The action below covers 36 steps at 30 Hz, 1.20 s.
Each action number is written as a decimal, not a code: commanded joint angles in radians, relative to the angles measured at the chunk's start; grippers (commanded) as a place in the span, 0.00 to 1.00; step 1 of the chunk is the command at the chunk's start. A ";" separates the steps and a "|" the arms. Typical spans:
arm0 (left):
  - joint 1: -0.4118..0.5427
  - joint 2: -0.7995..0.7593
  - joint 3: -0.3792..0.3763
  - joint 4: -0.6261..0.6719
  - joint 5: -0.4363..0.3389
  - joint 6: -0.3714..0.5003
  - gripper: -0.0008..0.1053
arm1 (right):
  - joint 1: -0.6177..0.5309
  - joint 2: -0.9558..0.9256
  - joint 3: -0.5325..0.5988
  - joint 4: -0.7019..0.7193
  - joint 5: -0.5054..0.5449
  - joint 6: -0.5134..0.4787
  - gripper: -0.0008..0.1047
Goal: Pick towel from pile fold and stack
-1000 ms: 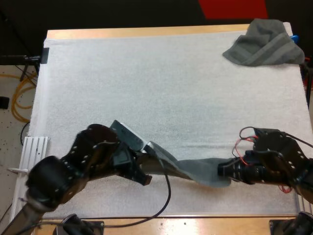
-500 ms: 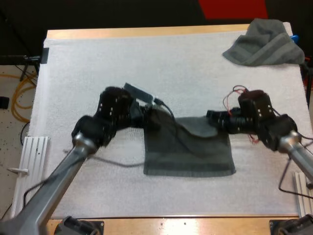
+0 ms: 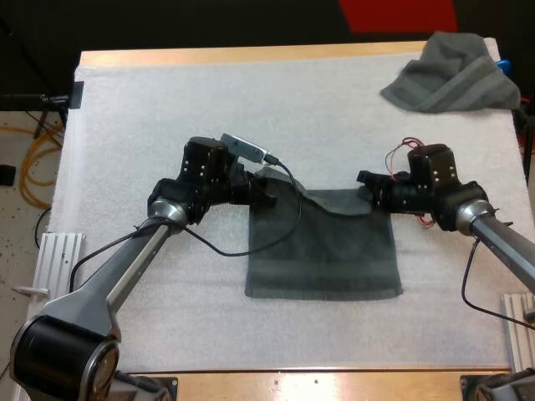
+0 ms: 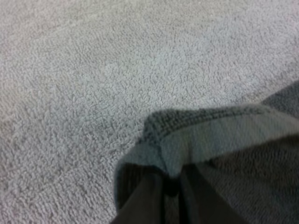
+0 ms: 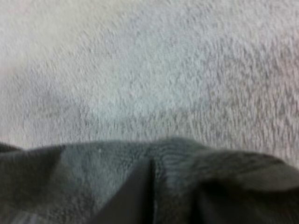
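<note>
A dark grey-green towel (image 3: 324,246) lies spread on the white mat (image 3: 251,125), its near edge flat and its far edge lifted. My left gripper (image 3: 266,195) is shut on the towel's far left corner (image 4: 161,140), the cloth bunched over my fingertips. At the far right corner my right gripper (image 3: 369,190) is shut on the towel (image 5: 154,182), with cloth folded around the fingers. A second, crumpled towel (image 3: 451,73) sits at the mat's far right corner.
The wooden table edge (image 3: 251,55) runs along the far side. Open mat stretches across the far left and centre. A white rail (image 3: 58,251) lies off the mat's left side, and yellow cable (image 3: 33,167) on the floor beyond.
Both grippers have carried the towel's edge away from the near side toward the middle of the mat, so the towel went from a bunched strip to a spread sheet.
</note>
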 commanded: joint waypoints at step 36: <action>0.001 -0.765 -0.101 0.801 -0.038 0.045 0.70 | -0.005 -0.750 -0.136 0.880 0.278 -0.409 0.68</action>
